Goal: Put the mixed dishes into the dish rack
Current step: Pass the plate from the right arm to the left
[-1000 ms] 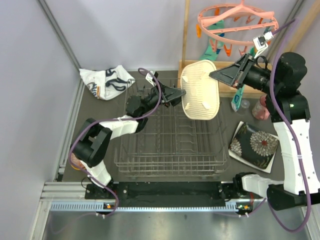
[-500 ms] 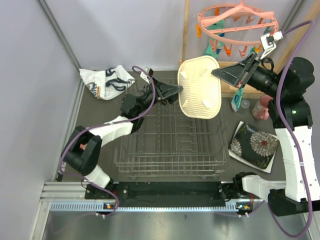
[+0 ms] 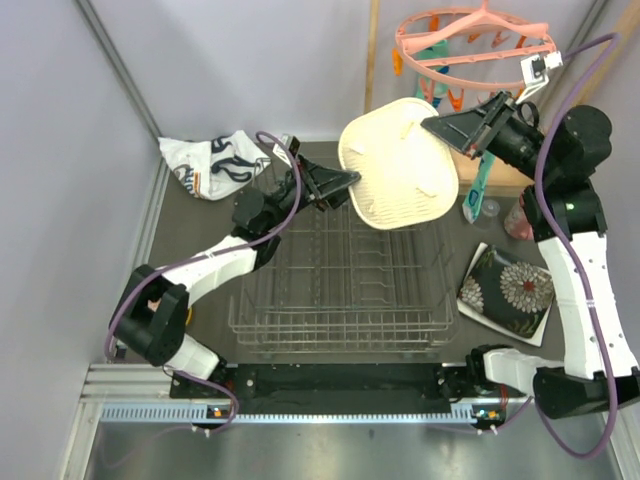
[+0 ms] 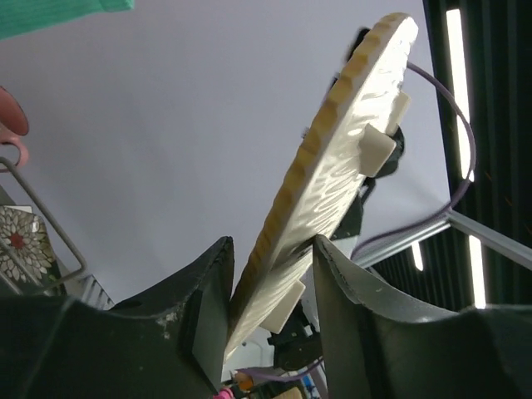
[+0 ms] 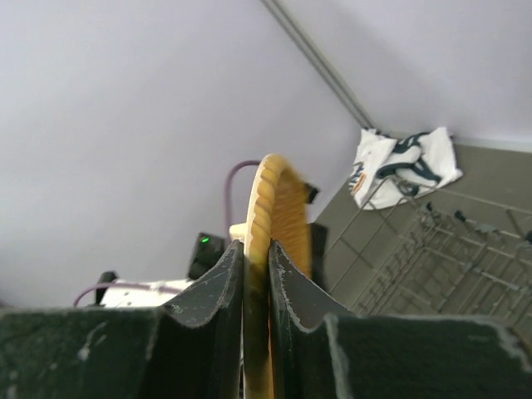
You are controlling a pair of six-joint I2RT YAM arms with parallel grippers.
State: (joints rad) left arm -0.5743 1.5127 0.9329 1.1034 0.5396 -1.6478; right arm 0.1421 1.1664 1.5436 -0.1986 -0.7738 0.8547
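We hold the plate (image 3: 400, 165) tilted above the rack's (image 3: 340, 330) far end. Our right jaws pinch its right rim, and our left jaws sit half-wide astride its left rim, not gripping.

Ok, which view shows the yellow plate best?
Top external: the plate shows nearly its whole pale underside with its small feet, held above the rack. Left wrist sees it nearly edge-on between the left jaws. Right wrist sees only a strip of its rim clamped in the right jaws.
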